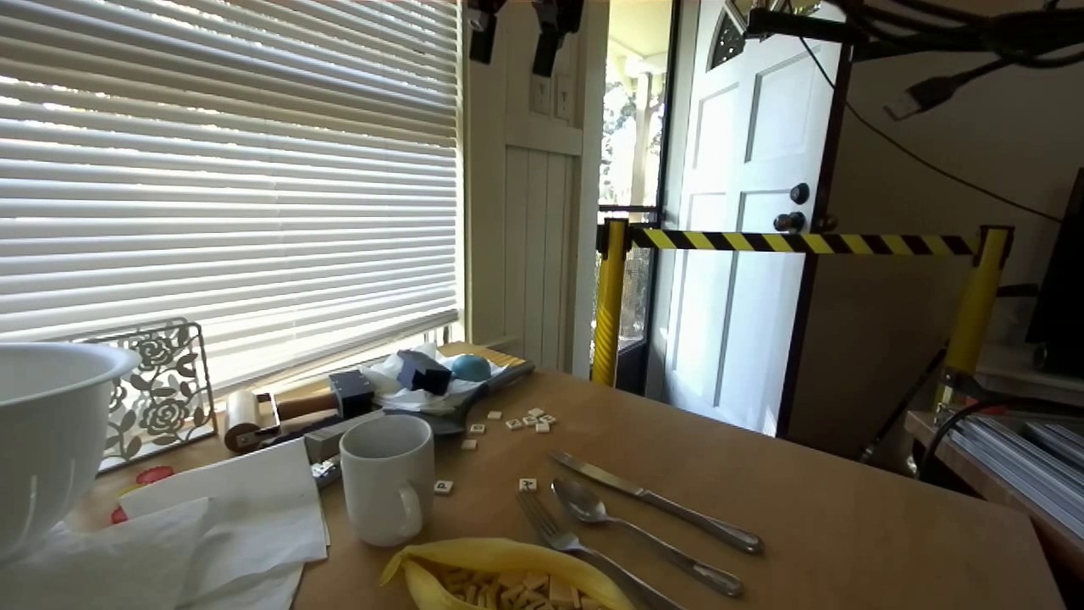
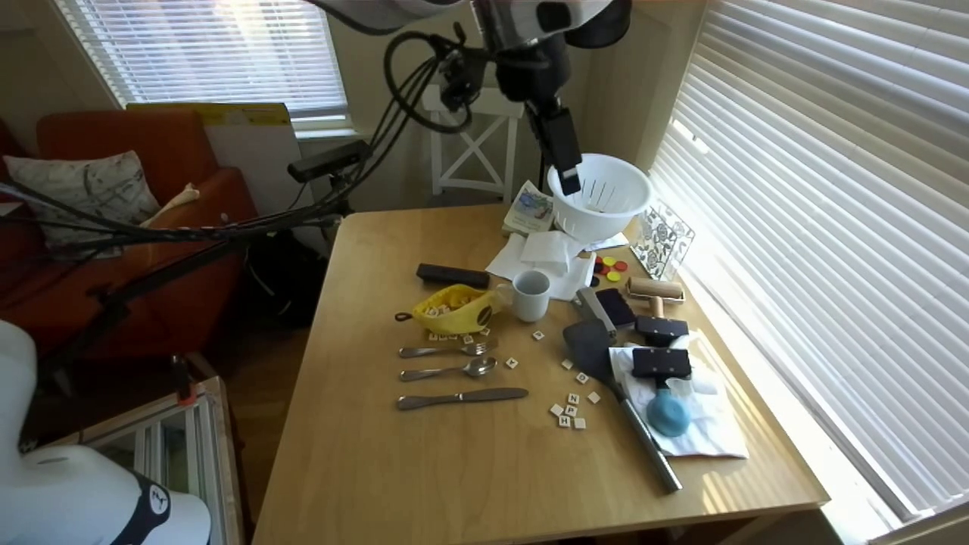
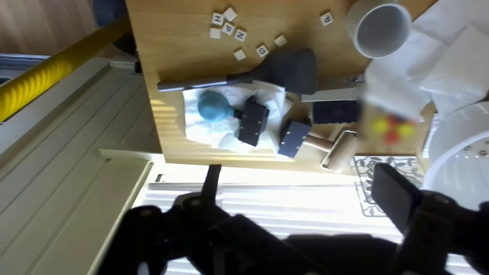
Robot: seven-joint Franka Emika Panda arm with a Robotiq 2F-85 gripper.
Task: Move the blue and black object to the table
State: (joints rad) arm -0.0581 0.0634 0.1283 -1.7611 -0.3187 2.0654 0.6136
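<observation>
The blue and black object (image 3: pixel 214 107) has a round light-blue part joined to a dark block. It lies on a crumpled white cloth (image 3: pixel 198 128) near the window edge of the brown wooden table (image 2: pixel 424 462). It shows in both exterior views, its blue part (image 2: pixel 668 413) beside the spatula handle and its blue dome (image 1: pixel 471 367) at the table's far end. My gripper (image 3: pixel 296 168) is open, with nothing between its fingers. It hangs in the air above the table, apart from the object, and shows at the top of both exterior views (image 2: pixel 568 178) (image 1: pixel 513 59).
A black spatula (image 3: pixel 292 72) lies along the cloth. A second dark block with a wooden handle (image 3: pixel 294 139) lies beside the object. The white mug (image 2: pixel 531 295), letter tiles (image 2: pixel 571 410), cutlery (image 2: pixel 462 397), yellow pouch (image 2: pixel 454 322) and white colander (image 2: pixel 598 219) stand around.
</observation>
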